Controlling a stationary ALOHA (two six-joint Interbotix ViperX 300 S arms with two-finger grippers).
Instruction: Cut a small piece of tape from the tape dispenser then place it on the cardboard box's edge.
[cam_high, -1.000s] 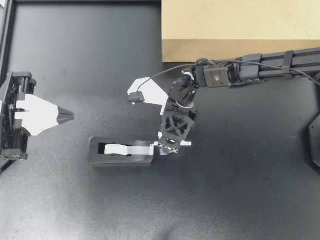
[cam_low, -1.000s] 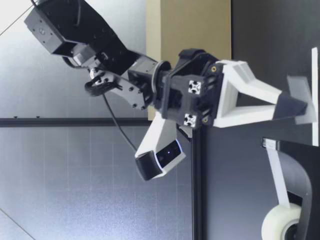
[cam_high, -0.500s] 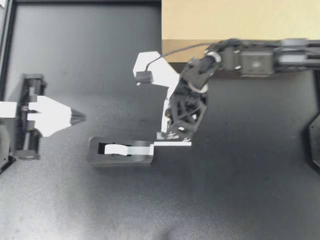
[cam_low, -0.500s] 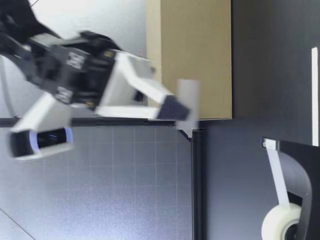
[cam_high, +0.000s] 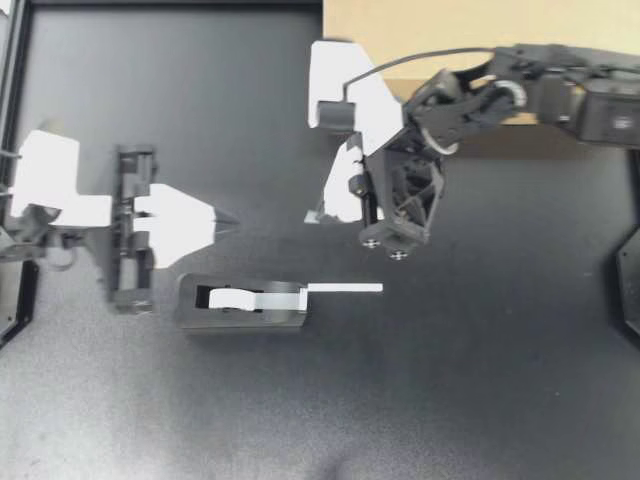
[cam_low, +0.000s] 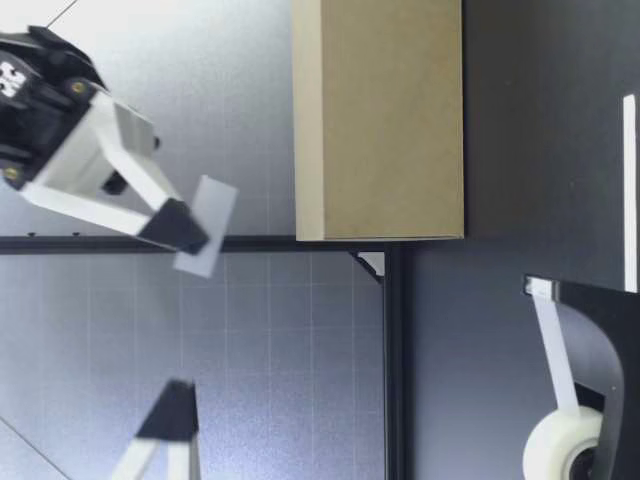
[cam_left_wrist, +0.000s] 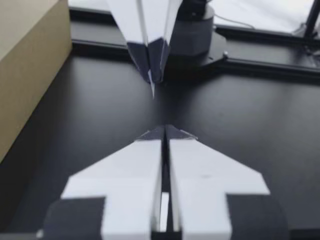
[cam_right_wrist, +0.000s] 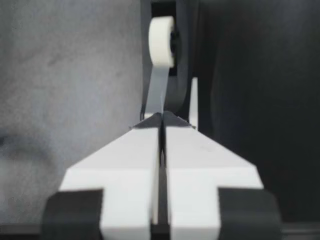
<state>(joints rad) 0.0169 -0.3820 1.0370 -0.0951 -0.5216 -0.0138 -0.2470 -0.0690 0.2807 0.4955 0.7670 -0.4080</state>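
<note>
**A:** Where is the cut tape?

**B:** The piece of tape (cam_high: 312, 216) is pinched between the fingers of my right gripper (cam_high: 325, 210), up off the black table (cam_high: 500, 400); it hangs left of the cardboard box (cam_high: 400, 30), near the box's near left corner and apart from it; in the low view it shows as a pale flap at the fingertips, higher than the box's top.

**A:** And the other arm?

**B:** My left gripper (cam_high: 228, 222) has its fingers pressed together with nothing between them; it points right, tip toward the right gripper, with a gap of bare table between the two; from the left wrist, the right gripper hangs straight ahead with the tape edge-on below its tips.

**A:** What lies around them?

**B:** The tape dispenser (cam_high: 240, 300) lies on the table nearer than both grippers, and neither touches it; its roll (cam_right_wrist: 162, 40) feeds a band toward the end that faces the right gripper; a thin white strip (cam_high: 345, 288) lies flat just beside the dispenser's right end, under the right arm's reach.
</note>
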